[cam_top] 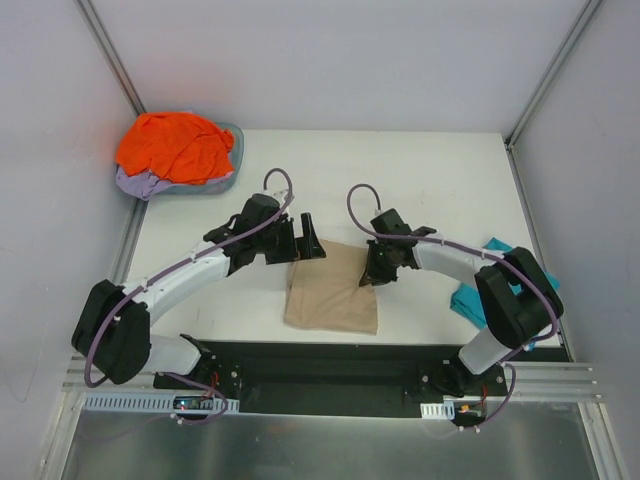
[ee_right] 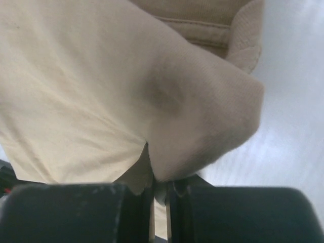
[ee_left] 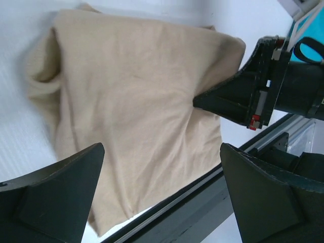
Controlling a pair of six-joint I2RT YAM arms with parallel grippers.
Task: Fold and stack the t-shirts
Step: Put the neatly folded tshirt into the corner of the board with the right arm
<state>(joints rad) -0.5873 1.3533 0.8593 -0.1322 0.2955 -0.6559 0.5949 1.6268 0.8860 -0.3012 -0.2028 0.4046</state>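
From the top camera you see only scraps of the teal t-shirt (cam_top: pixel 468 300), to the right of the tan t-shirt (cam_top: pixel 332 290); the right arm's elbow covers the rest. Far to the upper left of the tan t-shirt, the orange t-shirt (cam_top: pixel 172 145) hides nearly all of the lavender t-shirt (cam_top: pixel 133 183) and the basin (cam_top: pixel 237 150). In the right wrist view the tan t-shirt is blurred and runs off the top and left edges. The right gripper (ee_right: pixel 159 188) is cut off at the bottom.
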